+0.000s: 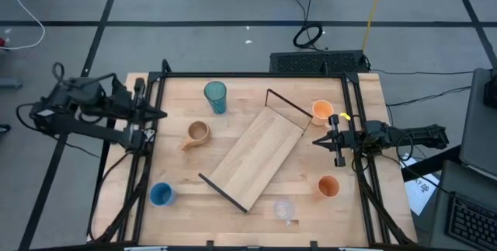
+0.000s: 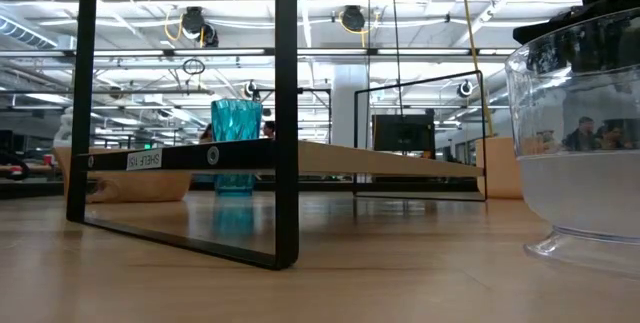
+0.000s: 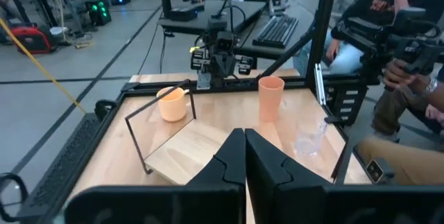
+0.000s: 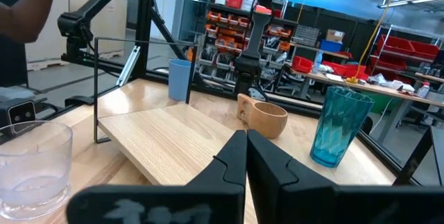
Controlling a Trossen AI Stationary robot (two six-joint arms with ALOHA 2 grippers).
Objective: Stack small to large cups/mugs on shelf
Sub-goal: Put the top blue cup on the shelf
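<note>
The light-wood shelf (image 1: 256, 158) stands slantwise in the middle of the table on its black end rails. Around it on the tabletop stand a teal tumbler (image 1: 215, 97), a tan handled mug (image 1: 198, 134), a blue cup (image 1: 161, 194), two orange cups (image 1: 322, 111) (image 1: 328, 186) and a clear cup (image 1: 284, 208), each on its base. My left gripper (image 1: 161, 114) is shut over the table's left edge, raised, holding nothing (image 3: 244, 151). My right gripper (image 1: 317, 141) is shut at the right edge, near the far orange cup, holding nothing (image 4: 246, 151).
A black frame runs around the table's edges (image 1: 256, 74). A person sits beyond the table's near right side (image 3: 388, 37). In the low view the clear cup (image 2: 580, 143) stands close to the camera and the shelf's rail (image 2: 287, 113) crosses the foreground.
</note>
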